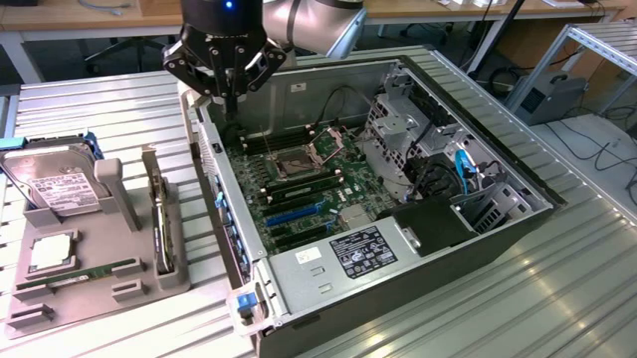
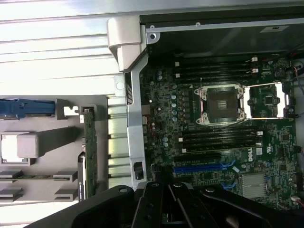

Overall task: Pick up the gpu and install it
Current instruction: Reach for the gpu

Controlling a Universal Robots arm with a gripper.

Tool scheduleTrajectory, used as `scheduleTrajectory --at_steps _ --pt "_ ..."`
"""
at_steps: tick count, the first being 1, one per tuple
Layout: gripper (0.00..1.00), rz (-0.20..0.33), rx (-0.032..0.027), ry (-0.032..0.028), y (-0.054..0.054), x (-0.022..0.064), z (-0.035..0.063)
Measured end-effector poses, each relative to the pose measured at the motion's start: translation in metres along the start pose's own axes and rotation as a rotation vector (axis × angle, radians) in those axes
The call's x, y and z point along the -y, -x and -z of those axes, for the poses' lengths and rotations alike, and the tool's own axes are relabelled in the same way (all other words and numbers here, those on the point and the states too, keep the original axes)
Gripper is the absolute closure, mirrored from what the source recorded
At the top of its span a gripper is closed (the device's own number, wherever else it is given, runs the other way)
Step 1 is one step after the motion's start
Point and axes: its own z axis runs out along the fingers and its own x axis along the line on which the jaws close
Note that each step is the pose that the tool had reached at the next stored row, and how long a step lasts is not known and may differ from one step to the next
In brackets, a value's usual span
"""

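Observation:
The gpu stands on its edge in a slot of the grey holder, left of the computer case in the exterior view. In the wrist view the gpu appears as a thin dark strip with a silver bracket at one end. My gripper hangs over the far left corner of the open case, well away from the gpu, shut with nothing between its fingers. Its black linkage shows in the wrist view. The motherboard's blue slot lies bare.
The holder also carries a silver hard drive, a processor and a green memory stick. Inside the case are an open processor socket, drive cages and cables. The case's side wall stands between gripper and holder.

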Motion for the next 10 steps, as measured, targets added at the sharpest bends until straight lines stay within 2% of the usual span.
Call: scheduleTrajectory --at_steps 10 --pt "0.89 0.0 0.0 0.0 -0.0038 0.0003 0.0001"
